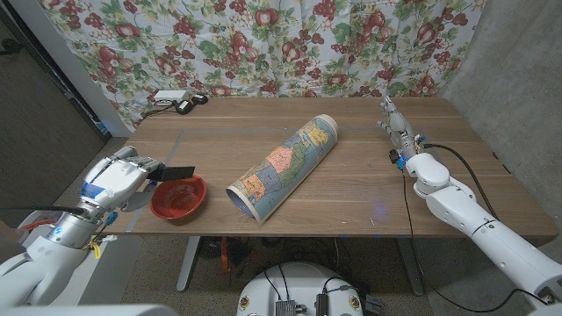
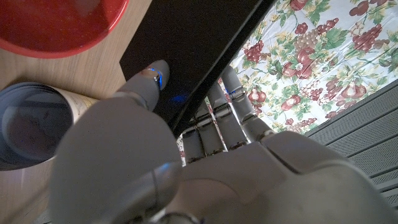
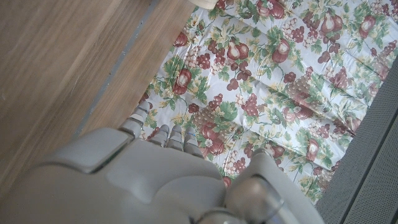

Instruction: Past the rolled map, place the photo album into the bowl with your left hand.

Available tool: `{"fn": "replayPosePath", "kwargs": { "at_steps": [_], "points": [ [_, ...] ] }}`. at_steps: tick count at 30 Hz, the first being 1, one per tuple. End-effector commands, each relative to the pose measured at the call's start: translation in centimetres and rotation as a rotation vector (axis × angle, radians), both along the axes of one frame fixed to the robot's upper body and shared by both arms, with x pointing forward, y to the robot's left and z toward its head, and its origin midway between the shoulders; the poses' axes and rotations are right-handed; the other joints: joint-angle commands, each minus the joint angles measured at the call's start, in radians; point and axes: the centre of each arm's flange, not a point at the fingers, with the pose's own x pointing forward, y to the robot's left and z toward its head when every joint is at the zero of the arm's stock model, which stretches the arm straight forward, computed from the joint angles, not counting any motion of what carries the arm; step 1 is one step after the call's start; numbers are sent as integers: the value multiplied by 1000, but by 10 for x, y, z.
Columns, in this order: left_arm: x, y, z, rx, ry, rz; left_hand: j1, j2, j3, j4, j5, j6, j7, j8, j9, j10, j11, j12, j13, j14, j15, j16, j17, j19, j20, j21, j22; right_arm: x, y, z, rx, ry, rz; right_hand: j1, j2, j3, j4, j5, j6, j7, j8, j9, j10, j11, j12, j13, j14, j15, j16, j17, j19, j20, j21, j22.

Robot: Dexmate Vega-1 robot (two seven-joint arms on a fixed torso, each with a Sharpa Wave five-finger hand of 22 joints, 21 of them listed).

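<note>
My left hand (image 1: 123,183) hangs at the table's left front edge and holds a thin black photo album (image 1: 176,173) just over the red bowl (image 1: 178,198). In the left wrist view the album (image 2: 186,50) is pinched between the thumb and the fingers (image 2: 217,121), with the bowl (image 2: 59,25) beyond it. The rolled map (image 1: 283,167) lies diagonally across the table's middle, to the right of the bowl; its open end (image 2: 28,124) is seen by the wrist camera. My right hand (image 1: 397,129) stands at the right side of the table, fingers straight, holding nothing.
A white power strip and a black object (image 1: 180,101) lie at the table's far left corner. A floral curtain (image 1: 263,44) hangs behind the table. A cable (image 1: 470,180) runs along my right arm.
</note>
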Motion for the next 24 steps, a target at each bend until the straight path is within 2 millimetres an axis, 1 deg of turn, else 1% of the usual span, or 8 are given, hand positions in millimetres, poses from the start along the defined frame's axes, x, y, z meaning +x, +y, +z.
{"fn": "replayPosePath", "kwargs": {
  "at_steps": [1, 7, 17, 24],
  "points": [
    [2, 9, 1, 39, 12, 4, 40, 31, -5, 0, 7, 97, -51, 7, 1, 66, -59, -2, 1, -4, -119, -1, 3, -7, -13, -6, 2, -2, 2, -3, 2, -4, 2, 2, 5, -4, 0, 3, 5, -4, 2, 3, -2, -3, -3, 4, -2, -9, 0, 3, 5, 2, 2, 3],
    [3, 7, -1, 55, 31, -7, 42, 30, -8, 1, 7, 97, -52, 6, -1, 66, -60, -5, 0, -5, -120, -3, 2, -7, -15, -7, 2, -2, 2, -3, 0, -9, 5, 2, 6, -5, -1, 3, 5, -4, 2, 3, -2, -3, -3, 4, -2, -9, 0, 3, 6, 1, 2, 3],
    [4, -2, -5, 70, 76, -38, 45, 33, -13, 3, 6, 93, -55, 3, -4, 64, -62, -8, 1, -7, -120, -8, 1, -10, -16, -12, 1, 0, 5, -5, -6, -6, 18, 2, 6, -5, -1, 3, 6, -4, 2, 3, -3, -3, -3, 4, -2, -10, 0, 3, 6, 0, 2, 3],
    [5, -3, -9, 83, 101, -37, 44, 36, -17, 6, 6, 92, -58, 2, -6, 60, -64, -11, 4, -13, -119, -14, -2, -19, -13, -19, 0, -1, 3, -6, -3, -10, 13, 2, 5, -6, -1, 3, 5, -4, 2, 3, -2, -4, -3, 4, -2, -10, 0, 3, 6, 0, 2, 3]
  ]
}}
